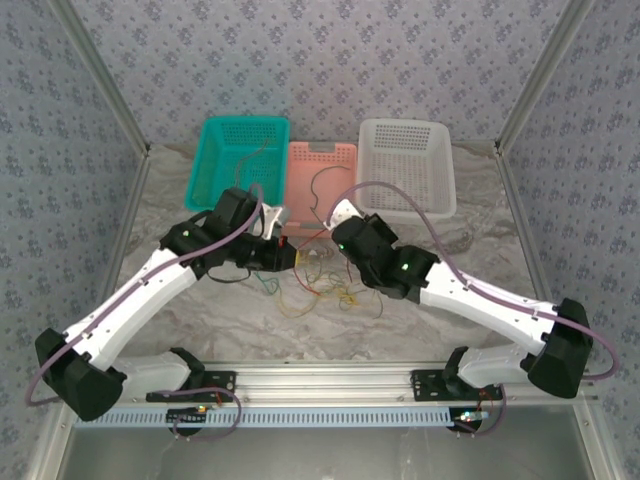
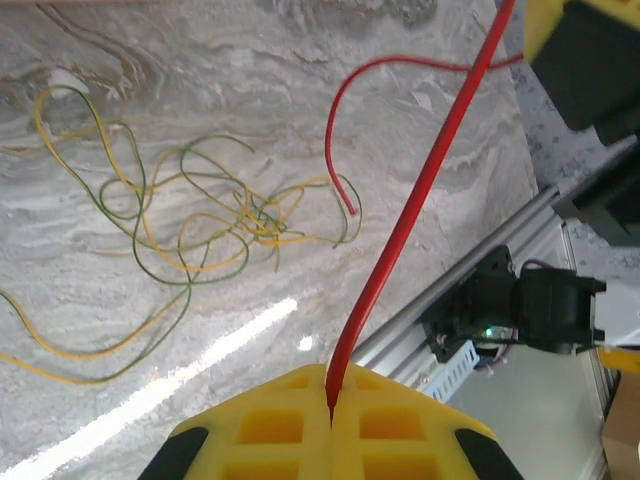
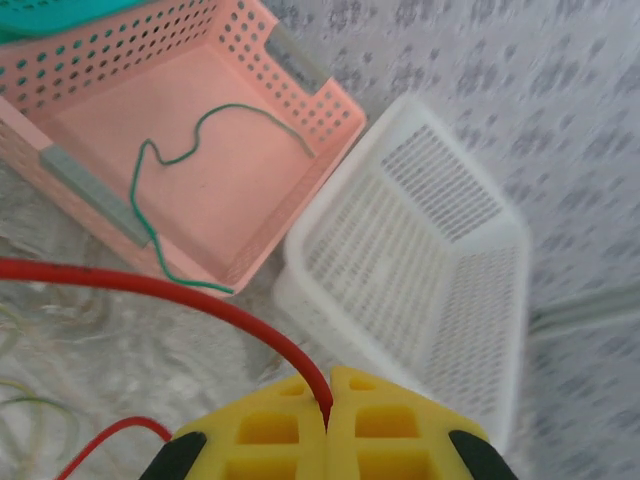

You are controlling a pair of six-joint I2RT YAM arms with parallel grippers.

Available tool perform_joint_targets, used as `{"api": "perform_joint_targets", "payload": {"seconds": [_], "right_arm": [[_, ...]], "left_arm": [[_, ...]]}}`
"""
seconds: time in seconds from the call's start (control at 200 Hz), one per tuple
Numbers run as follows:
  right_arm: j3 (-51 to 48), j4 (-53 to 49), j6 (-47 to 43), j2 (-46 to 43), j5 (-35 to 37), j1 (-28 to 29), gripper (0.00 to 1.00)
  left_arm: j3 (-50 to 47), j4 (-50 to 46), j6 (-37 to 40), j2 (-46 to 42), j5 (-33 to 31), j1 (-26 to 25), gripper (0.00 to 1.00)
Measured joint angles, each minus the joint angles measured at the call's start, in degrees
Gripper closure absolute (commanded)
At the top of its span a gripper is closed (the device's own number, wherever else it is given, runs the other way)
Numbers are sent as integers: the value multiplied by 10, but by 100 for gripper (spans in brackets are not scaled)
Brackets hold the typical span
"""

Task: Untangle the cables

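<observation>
A red cable [image 2: 400, 230] runs taut between my two grippers above the table. In the left wrist view my left gripper [image 2: 330, 385] is shut on one stretch of it, and its loose end [image 2: 350, 208] curls over the marble. My right gripper [image 3: 328, 395] is shut on another stretch of the red cable [image 3: 200, 300]. Under both grippers, yellow and green cables [image 2: 200, 215] lie knotted in a loose tangle [image 1: 312, 285]. In the top view the left gripper [image 1: 289, 250] and right gripper [image 1: 338, 236] nearly meet at mid-table.
Three baskets stand in a row at the back: teal basket [image 1: 212, 165], pink basket [image 3: 300, 70] with a green cable [image 3: 180, 155] lying in it, white basket [image 3: 420, 250]. An aluminium rail [image 1: 330, 380] runs along the near edge.
</observation>
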Motion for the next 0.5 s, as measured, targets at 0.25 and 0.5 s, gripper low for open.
{"api": "perform_joint_targets", "payload": {"seconds": [0.25,0.5], "right_arm": [[-78,111,-191,-10,21,13,100],[-12,39,-175,-23,-78,6,100]], "left_arm": [[-3,-14,20,-33,11,-2,100],[4,-27,21,-32,9,-2,98]]}}
